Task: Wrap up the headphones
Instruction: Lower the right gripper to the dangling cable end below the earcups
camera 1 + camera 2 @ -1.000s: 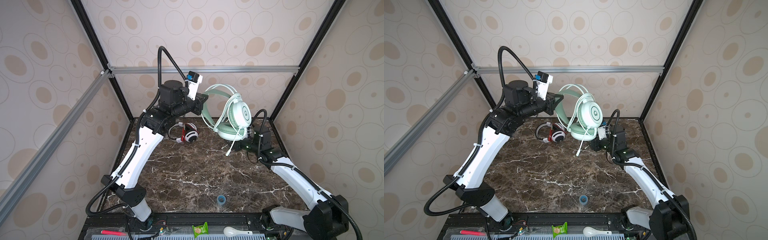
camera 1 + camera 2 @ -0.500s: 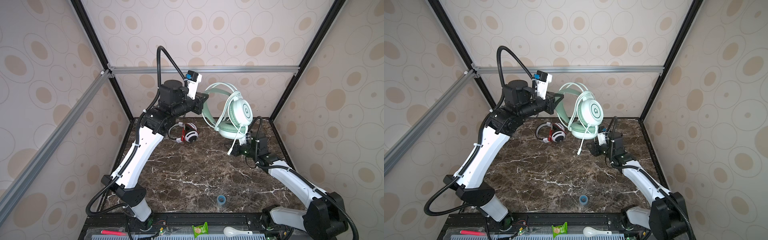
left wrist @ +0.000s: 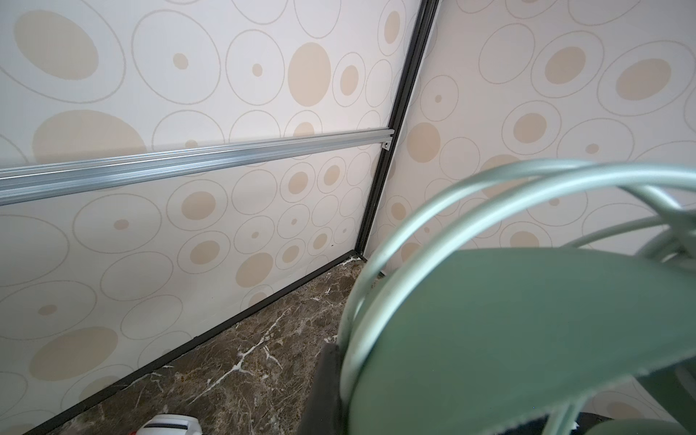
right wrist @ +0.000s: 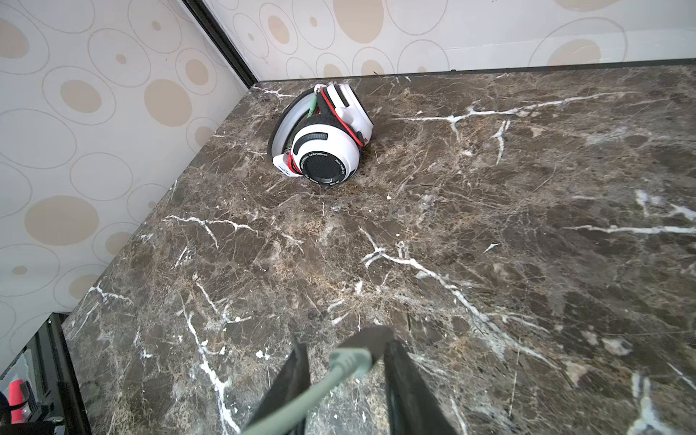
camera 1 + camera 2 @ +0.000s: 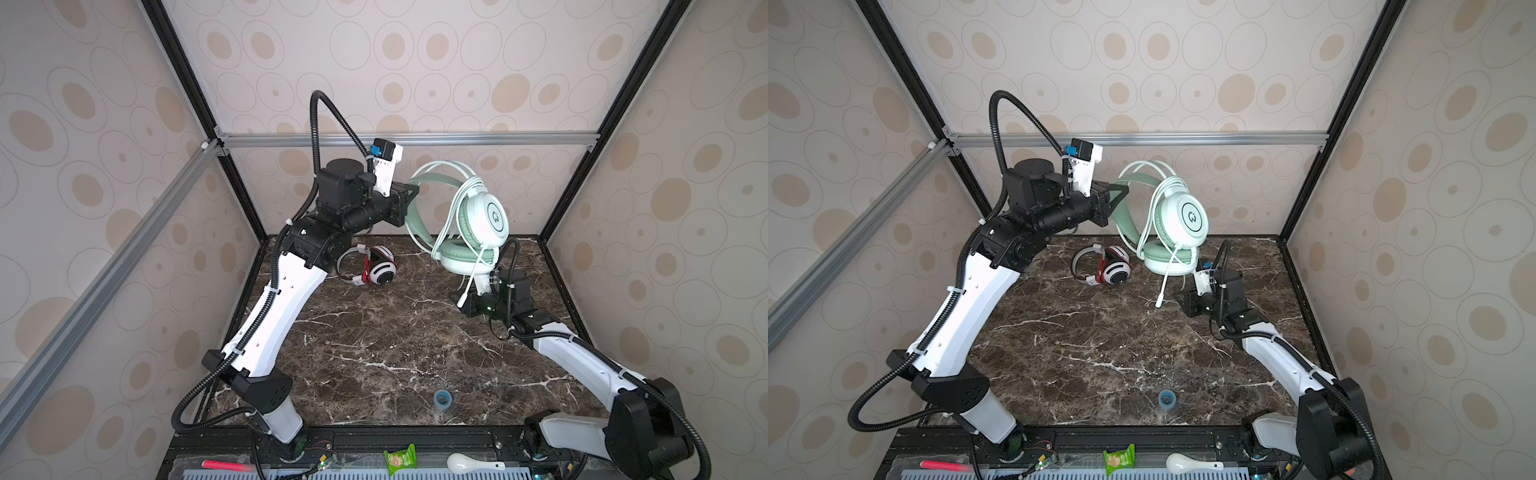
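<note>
Left gripper pinches the mint headphones by the headband, aloft over the counter's back edge so the cord hangs free; right gripper straddles its plug, jaws apart, unclamped, likely to wind it.

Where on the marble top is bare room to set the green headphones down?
Widest bare patch: the middle of the marble top, between the white headphones and the small blue ring. Crowded: the far right corner, where the green headphones hang over the right end effector.
</note>
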Motion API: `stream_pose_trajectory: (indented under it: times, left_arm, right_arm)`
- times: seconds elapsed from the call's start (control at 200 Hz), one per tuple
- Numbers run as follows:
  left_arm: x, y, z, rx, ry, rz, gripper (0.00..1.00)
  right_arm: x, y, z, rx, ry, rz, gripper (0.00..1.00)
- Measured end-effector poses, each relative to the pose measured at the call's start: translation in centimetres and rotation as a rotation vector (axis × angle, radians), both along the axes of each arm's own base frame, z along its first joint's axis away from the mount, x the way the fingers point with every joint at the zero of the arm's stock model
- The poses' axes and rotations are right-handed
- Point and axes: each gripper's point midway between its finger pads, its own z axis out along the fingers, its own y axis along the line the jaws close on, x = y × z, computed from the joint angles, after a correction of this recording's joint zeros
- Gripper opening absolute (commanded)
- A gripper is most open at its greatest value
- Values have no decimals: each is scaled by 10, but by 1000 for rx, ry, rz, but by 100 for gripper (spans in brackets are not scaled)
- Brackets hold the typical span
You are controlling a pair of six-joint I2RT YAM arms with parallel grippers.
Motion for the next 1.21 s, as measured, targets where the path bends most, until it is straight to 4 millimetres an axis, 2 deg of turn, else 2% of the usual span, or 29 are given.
stream_pose_trajectory:
  times: [0.15,0.355,0.76,1.205]
  left_arm:
    - [0,0,0,-4,4,1,0]
    - [-1,0,0,-6,6,-5,0]
    - [-2,-2,4,-25,2,-18,0]
    - [-1,-3,4,-43,9,-24,0]
  right_arm:
    - [2,1,-3,-1,3,0,29]
    - [3,1,-1,5,-2,-1,39]
    - [10,4,-6,15,1,1,47]
    - [22,12,11,52,-50,14,45]
